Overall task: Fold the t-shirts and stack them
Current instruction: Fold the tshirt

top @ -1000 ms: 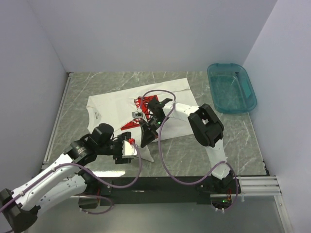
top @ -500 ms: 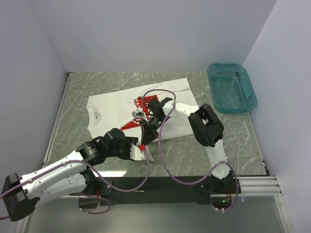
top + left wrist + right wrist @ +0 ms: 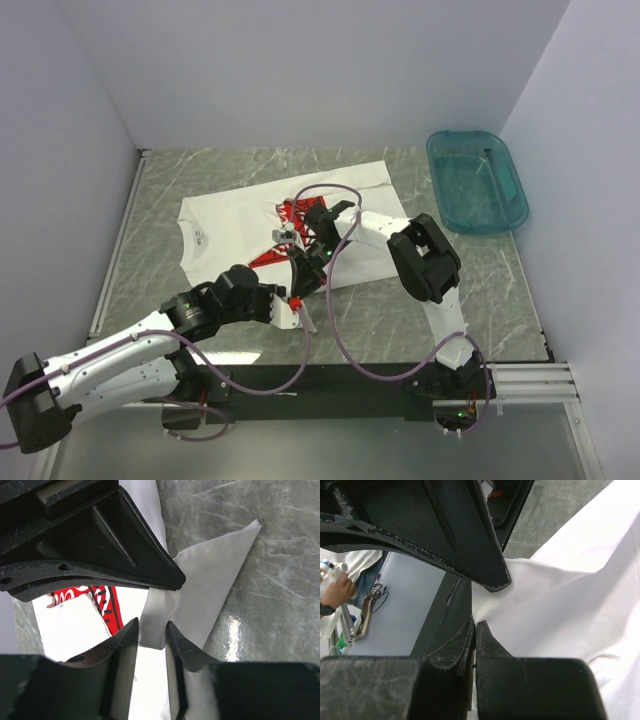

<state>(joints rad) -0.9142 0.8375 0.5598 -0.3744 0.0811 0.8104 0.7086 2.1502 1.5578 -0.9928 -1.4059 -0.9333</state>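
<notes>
A white t-shirt [image 3: 230, 220] with a red chest print [image 3: 290, 212] lies spread on the table, its near hem lifted. My right gripper [image 3: 303, 275] is shut on a pinch of the white cloth [image 3: 570, 605] at the near hem, and the jaws meet on the cloth [image 3: 475, 625]. My left gripper [image 3: 297, 312] is just in front of it. In the left wrist view its jaws [image 3: 151, 630] stand either side of a fold of the shirt [image 3: 215, 580] and close on it. A loose corner of cloth lies on the table beside them.
A teal plastic basin [image 3: 478, 180] stands at the back right. The marbled grey table [image 3: 480, 290] has a metal rail along its left edge [image 3: 115, 250]. The right arm's elbow [image 3: 425, 260] rises over the shirt's right side.
My left gripper has moved right along the near hem, close up to the right gripper, with cloth in its jaws. The right gripper has stayed in place.
</notes>
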